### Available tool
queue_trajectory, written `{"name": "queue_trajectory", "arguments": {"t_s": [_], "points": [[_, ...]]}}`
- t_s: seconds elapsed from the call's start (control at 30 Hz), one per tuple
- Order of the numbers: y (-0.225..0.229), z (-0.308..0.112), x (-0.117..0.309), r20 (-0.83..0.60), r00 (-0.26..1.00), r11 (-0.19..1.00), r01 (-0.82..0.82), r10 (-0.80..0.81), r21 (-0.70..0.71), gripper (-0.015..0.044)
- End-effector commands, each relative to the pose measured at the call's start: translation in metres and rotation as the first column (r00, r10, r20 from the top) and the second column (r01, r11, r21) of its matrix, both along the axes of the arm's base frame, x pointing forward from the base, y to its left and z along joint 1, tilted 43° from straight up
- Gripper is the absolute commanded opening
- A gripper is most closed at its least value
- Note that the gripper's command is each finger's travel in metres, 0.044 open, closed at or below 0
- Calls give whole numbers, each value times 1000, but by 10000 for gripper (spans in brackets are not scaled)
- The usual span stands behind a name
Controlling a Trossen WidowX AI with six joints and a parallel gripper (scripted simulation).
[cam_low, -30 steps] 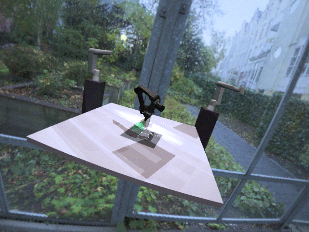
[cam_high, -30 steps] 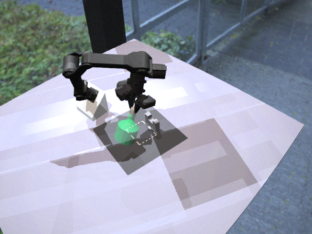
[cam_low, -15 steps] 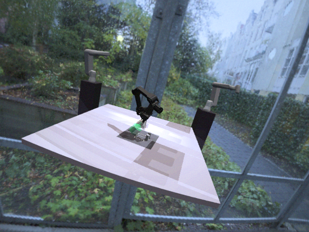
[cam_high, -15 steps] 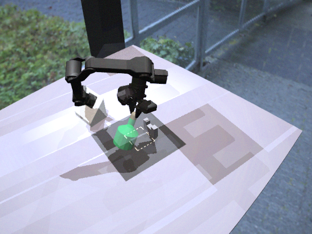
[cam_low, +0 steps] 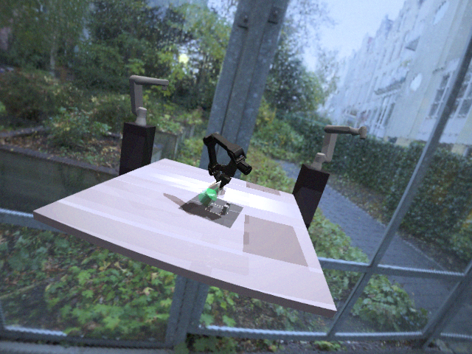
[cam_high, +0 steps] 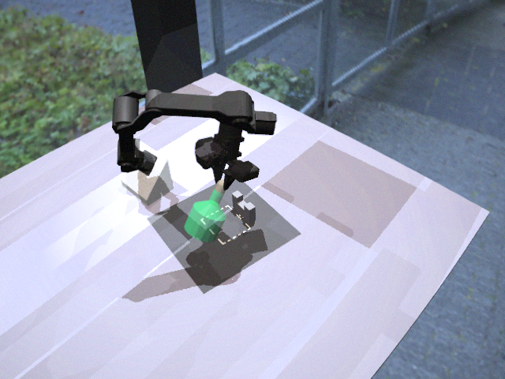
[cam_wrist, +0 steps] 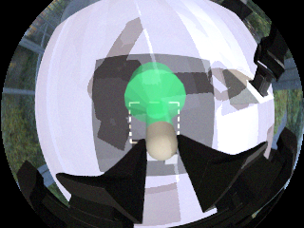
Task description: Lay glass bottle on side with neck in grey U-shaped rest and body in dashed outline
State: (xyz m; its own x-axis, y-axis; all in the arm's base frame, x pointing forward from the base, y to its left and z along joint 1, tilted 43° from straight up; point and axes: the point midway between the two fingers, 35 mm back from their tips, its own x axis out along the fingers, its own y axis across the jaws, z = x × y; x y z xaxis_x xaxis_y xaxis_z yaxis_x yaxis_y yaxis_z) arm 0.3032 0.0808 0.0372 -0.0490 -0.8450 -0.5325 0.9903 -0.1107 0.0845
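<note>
End effector (cam_high: 221, 181) (cam_low: 221, 186) (cam_wrist: 161, 141) | partly open, clamped on green bottle (cam_high: 204, 221) (cam_low: 208, 195) (cam_wrist: 154, 90) | bottle tilted
</note>
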Motion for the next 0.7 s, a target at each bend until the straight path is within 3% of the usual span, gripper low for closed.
{"name": "queue_trajectory", "arguments": {"t_s": [0.0, 0.67], "points": [[4, -9, 3, 4, 1000, 1000, 3, -3, 4, 116], [11, -26, 6, -15, 1000, 1000, -12, 11, -11, 116]]}}
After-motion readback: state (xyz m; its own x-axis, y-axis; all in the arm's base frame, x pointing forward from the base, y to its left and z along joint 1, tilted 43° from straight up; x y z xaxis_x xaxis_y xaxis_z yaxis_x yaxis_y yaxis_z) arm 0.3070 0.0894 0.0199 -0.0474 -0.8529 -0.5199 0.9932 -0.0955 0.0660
